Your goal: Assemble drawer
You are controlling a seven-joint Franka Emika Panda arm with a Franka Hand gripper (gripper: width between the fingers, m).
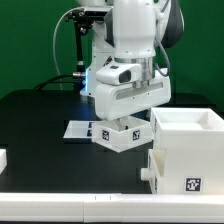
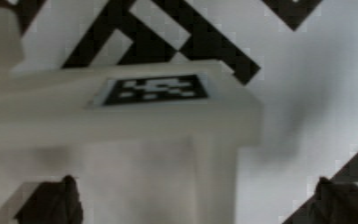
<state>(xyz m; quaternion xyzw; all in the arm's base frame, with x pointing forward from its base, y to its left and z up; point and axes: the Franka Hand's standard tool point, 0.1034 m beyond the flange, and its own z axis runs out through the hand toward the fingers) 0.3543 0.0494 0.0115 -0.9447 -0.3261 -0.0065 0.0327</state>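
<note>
Arm: reaches down over the middle of the black table [image 1: 40,120], wrist low above a white part
Gripper [image 2: 197,205]: its two dark fingertips [image 2: 51,203] stand wide apart at either side of the part in the wrist view; whether they press on it I cannot tell
Small drawer box [image 1: 122,134]: white, tagged, under the gripper at the table's centre, turned cornerwise, resting flat on the table
Drawer case [image 1: 186,150]: large open white box on the exterior view's right, near edge, opening upward; probably where the small box must go
Marker board [image 1: 79,129]: flat on the table just left of the small box, partly behind it
Judgement: the low, centred pose suits a straight grasp across the box's wall
</note>
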